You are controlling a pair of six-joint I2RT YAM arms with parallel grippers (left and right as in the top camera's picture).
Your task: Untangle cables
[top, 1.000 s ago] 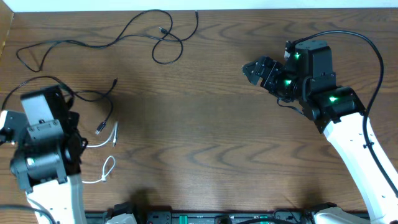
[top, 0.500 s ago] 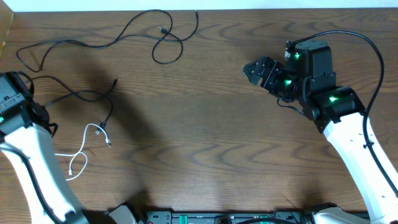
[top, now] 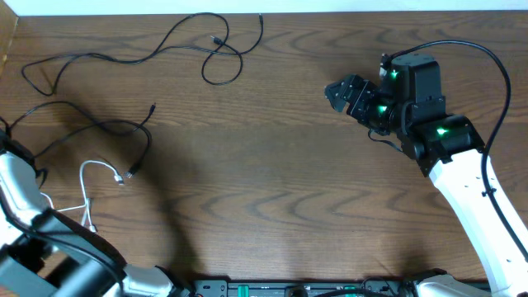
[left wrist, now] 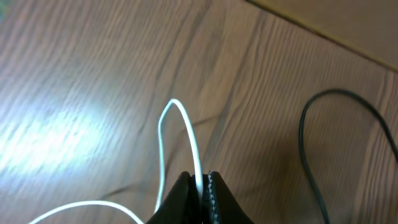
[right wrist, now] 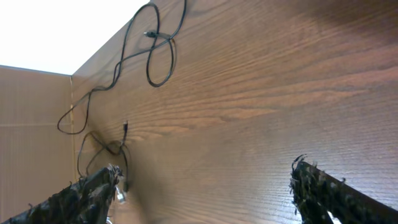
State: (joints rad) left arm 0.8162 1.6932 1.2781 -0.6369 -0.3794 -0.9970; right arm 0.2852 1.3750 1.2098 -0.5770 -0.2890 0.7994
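One long black cable (top: 157, 49) snakes along the back left of the table, its loops also showing in the right wrist view (right wrist: 155, 56). A second black cable (top: 124, 125) loops nearer the left edge. The white cable (top: 99, 166) arches just below it, apart from it. My left gripper (left wrist: 200, 183) is shut on the white cable (left wrist: 186, 124), which loops up from the jaws; a black cable (left wrist: 311, 155) curves to its right. In the overhead view the left jaws do not show. My right gripper (top: 338, 91) hovers open and empty over the right half, fingers wide (right wrist: 205, 177).
A cardboard wall (right wrist: 31, 124) stands at the table's left edge. The right arm's own thick black cord (top: 487, 58) arcs over its wrist. A black equipment rail (top: 289, 289) runs along the front edge. The left arm (top: 21, 194) fills the front left corner.
My left arm has swung out toward the front left corner, dragging the white cable leftward, away from the black cable's end. The right arm has stayed still.
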